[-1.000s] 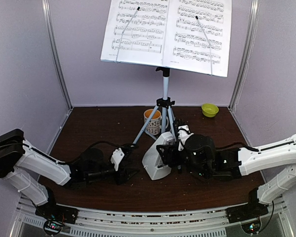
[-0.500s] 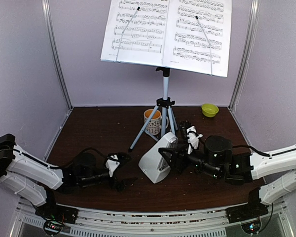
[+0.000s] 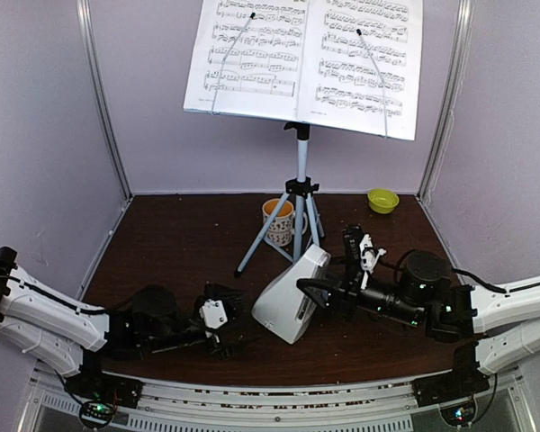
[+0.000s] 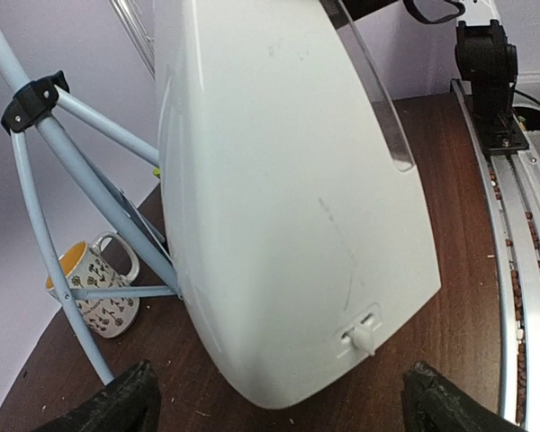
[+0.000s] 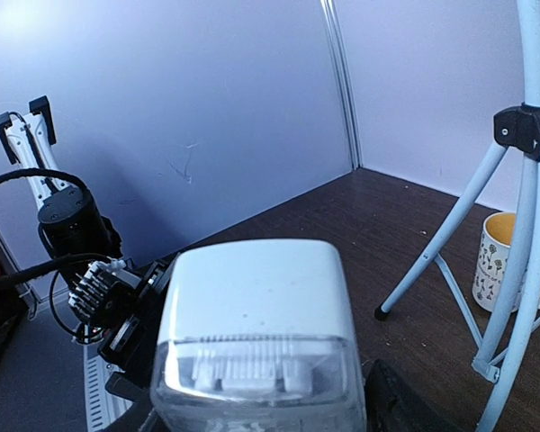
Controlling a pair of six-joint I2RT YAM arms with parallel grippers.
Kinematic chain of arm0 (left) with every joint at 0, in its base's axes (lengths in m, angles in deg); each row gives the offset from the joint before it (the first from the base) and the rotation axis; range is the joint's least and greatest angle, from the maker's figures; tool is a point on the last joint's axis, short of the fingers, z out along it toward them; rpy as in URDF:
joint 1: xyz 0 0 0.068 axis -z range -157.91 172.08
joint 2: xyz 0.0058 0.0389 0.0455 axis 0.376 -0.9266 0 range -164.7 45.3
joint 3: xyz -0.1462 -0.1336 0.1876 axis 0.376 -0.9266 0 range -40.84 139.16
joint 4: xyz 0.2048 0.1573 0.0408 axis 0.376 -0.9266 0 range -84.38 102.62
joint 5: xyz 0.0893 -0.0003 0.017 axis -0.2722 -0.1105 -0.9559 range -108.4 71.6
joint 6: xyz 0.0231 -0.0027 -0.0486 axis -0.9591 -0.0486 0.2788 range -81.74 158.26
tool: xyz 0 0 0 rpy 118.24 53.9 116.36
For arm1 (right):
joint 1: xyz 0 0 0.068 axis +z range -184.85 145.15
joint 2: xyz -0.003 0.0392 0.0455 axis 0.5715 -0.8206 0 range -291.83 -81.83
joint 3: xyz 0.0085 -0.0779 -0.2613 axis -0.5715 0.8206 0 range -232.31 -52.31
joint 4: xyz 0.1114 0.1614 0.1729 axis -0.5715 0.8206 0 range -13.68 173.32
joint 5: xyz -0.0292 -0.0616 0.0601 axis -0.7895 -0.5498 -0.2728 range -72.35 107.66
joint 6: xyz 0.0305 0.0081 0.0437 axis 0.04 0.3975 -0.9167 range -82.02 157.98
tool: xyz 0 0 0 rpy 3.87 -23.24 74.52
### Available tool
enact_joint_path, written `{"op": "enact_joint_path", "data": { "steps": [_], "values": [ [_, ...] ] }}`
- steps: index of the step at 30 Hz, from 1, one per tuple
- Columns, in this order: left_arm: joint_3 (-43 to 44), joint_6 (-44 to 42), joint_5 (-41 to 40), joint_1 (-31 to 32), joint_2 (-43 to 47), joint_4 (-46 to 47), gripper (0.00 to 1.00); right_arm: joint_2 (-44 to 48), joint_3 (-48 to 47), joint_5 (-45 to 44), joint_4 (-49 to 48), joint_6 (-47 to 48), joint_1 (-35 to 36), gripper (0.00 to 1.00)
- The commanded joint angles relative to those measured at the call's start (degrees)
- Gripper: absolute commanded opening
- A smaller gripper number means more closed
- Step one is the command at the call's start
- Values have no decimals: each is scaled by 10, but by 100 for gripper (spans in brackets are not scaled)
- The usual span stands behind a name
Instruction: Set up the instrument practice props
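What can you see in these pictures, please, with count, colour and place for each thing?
music stand: one, pale desk on a light blue tripod, standing at the back centre of the table
sheet-music pages: two, white with black print, side by side on the stand
metronome: one, white with a clear cover, tilted, near the table's front centre
mug: one, patterned with an orange inside, among the tripod legs
bowl: one, green, back right corner
table: one, dark brown
left tool: one, black and white, open, just left of the metronome
right tool: one, black, closed on the metronome from the right
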Motion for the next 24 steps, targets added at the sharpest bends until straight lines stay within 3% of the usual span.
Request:
{"op": "enact_joint_path", "data": {
  "steps": [1,12,24],
  "values": [
    [40,-15,-54,18,-16,2,95,19,-5,30,-103,3,-5,0],
    [75,23,-69,17,-89,17,90,-13,-28,-19,-90,-32,-5,0],
    [67,46,-39,-7,-112,48,50,-33,-32,-19,-98,-43,-4,0]
  ]
}}
